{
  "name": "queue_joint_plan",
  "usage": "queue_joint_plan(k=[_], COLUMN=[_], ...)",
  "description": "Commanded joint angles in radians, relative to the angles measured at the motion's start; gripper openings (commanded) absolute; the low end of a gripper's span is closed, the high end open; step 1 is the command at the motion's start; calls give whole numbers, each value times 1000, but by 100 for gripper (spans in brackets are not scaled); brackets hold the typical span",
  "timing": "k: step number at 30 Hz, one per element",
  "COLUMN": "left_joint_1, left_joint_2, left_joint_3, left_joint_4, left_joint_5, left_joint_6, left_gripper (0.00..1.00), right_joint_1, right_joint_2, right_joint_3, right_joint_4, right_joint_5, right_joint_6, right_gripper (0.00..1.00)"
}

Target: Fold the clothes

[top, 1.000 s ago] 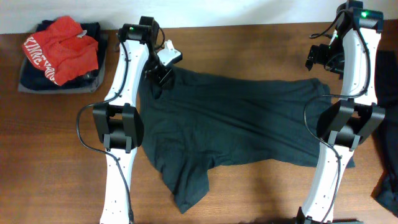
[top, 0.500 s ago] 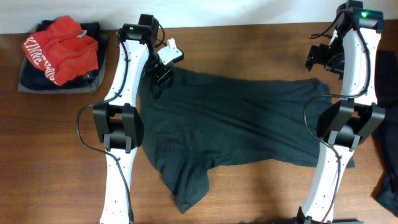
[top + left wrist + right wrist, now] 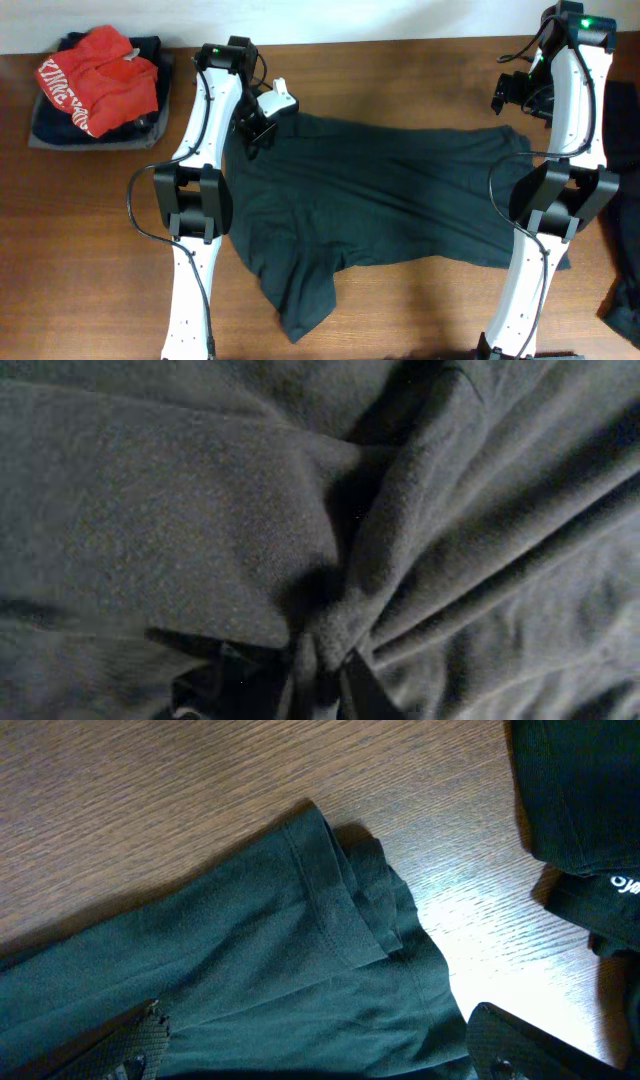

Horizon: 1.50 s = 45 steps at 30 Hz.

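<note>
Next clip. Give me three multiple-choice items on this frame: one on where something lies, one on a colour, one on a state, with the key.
1. Where does the red garment lie?
A) on top of the pile of clothes at the table's far left corner
B) in the middle of the table
C) at the table's near edge

2. What colour is the spread shirt?
A) white
B) dark teal-grey
C) yellow

3. How is the left hand?
A) open over bare wood
B) holding the red garment
C) shut on a fold of the shirt

Key: 1 A, the overhead view shows it topping the pile. 2 B, the overhead view shows that colour. 3 C, the left wrist view shows cloth bunched in its grip.
</note>
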<state>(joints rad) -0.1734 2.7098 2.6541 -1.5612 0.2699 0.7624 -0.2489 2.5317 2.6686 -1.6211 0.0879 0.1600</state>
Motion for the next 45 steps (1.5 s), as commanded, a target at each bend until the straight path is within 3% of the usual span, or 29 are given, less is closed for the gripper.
queue_joint_plan(k=[1, 5, 9, 16, 18, 23, 25, 27, 29, 32, 35, 42, 45], left_joint_1=[3, 3, 2, -3, -3, -3, 0, 1, 0, -3, -7, -9, -11], left_joint_2=[9, 9, -7, -72, -106, -169, -179, -180, -180, -180, -180, -180, -180], left_joint_3=[1, 13, 18, 18, 18, 18, 17, 14, 3, -28, -85, -173, -173], left_joint_4=[-53, -128, -127, -127, -127, -127, -127, -127, -127, -127, -127, -52, 44], left_joint_5=[73, 161, 248, 257, 218, -89, -122, -121, -121, -121, -131, -190, -180], left_joint_6=[9, 10, -68, -218, -234, -334, -344, -355, -378, -381, -380, -383, -494], left_gripper=[1, 1, 0, 1, 0, 0, 1, 19, 52, 63, 83, 87, 87], right_joint_1=[0, 0, 0, 0, 0, 0, 0, 0, 0, 0, 0, 0, 0], right_joint_2=[5, 5, 5, 5, 5, 5, 5, 5, 5, 5, 5, 5, 5], right_joint_3=[0, 0, 0, 0, 0, 0, 0, 0, 0, 0, 0, 0, 0], right_joint_4=[1, 3, 9, -17, -20, -35, -46, -57, -72, -78, -78, -57, -13], right_joint_5=[-2, -2, -11, -13, -13, -13, -13, -13, -13, -21, -86, -167, -167], right_joint_6=[2, 2, 2, 2, 2, 2, 2, 2, 2, 2, 2, 1, 2], right_gripper=[99, 99, 99, 99, 99, 99, 99, 99, 99, 99, 99, 99, 100])
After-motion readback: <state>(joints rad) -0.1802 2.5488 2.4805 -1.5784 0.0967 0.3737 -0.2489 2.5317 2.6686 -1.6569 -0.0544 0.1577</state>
